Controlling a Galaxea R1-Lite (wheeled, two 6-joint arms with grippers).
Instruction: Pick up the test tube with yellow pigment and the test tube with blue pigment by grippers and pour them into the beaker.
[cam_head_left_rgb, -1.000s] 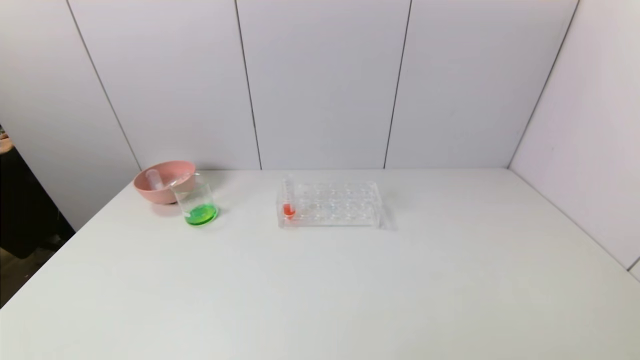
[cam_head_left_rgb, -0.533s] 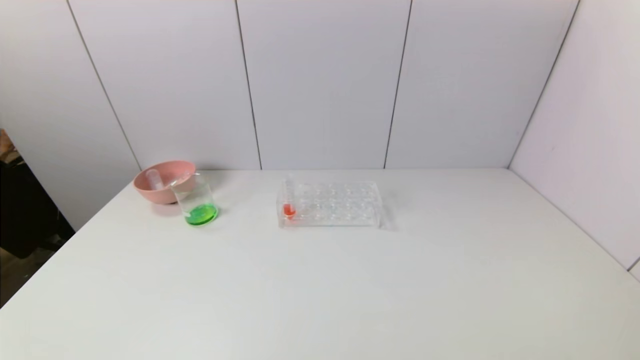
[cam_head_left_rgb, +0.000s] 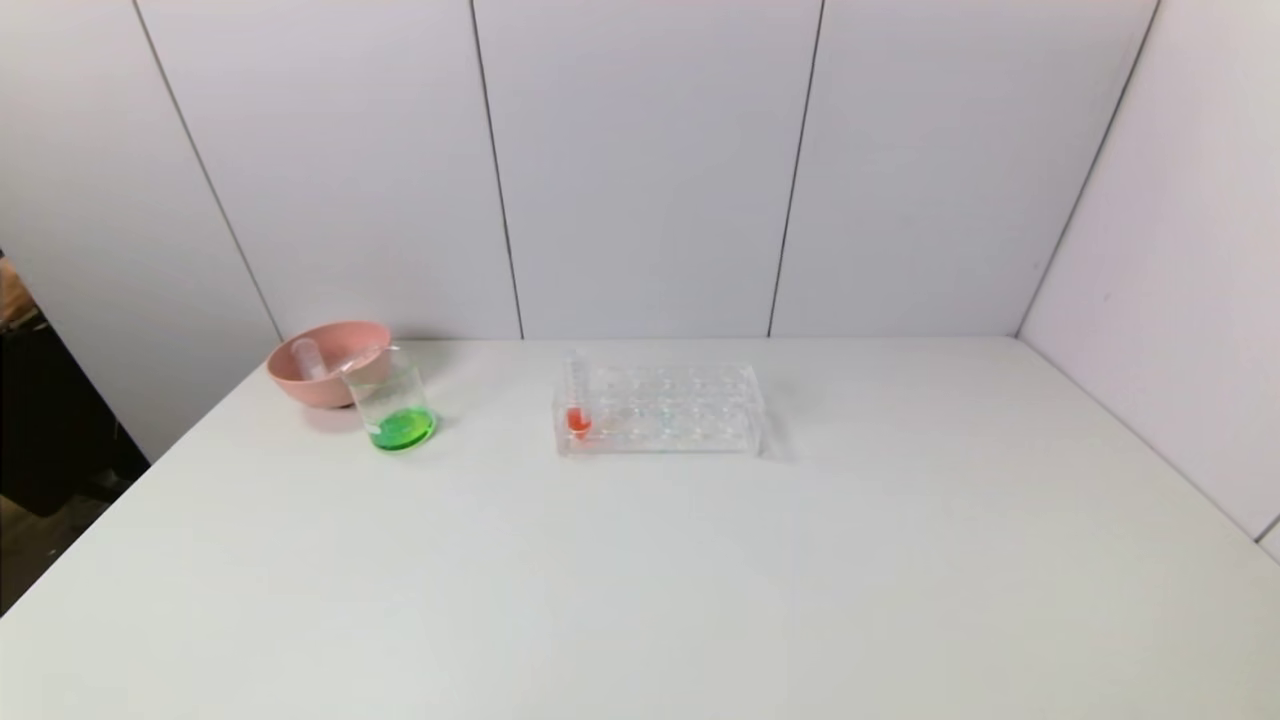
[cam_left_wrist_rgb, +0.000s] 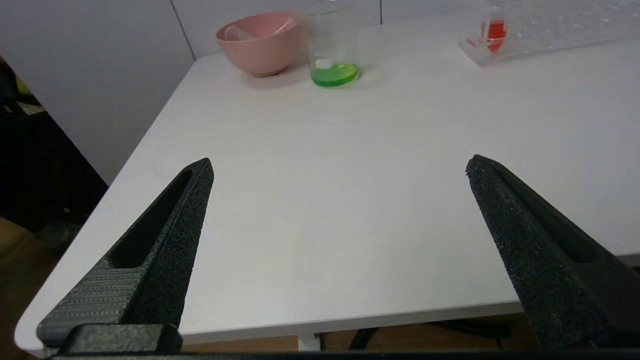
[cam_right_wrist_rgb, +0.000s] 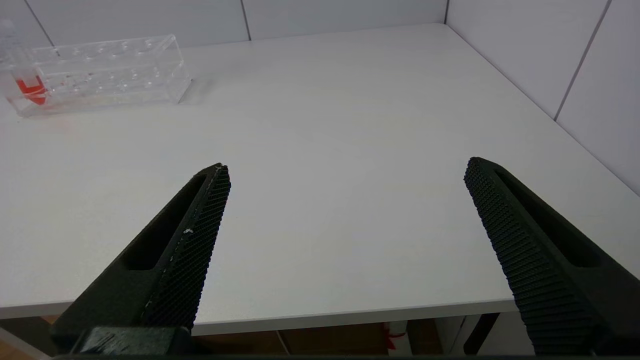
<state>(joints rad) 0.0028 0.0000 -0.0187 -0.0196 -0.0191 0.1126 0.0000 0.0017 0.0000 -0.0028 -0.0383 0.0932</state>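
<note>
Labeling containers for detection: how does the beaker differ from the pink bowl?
The beaker is clear glass; the pink bowl is opaque. The beaker is tall and straight-walled; the bowl is low, wide and rounded. The beaker holds green liquid; the bowl holds clear tubes lying tilted inside. Both stand upright, side by side, at the table's far left.

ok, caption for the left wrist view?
Open left gripper at table edge, facing beaker of green liquid beside pink bowl.
</note>
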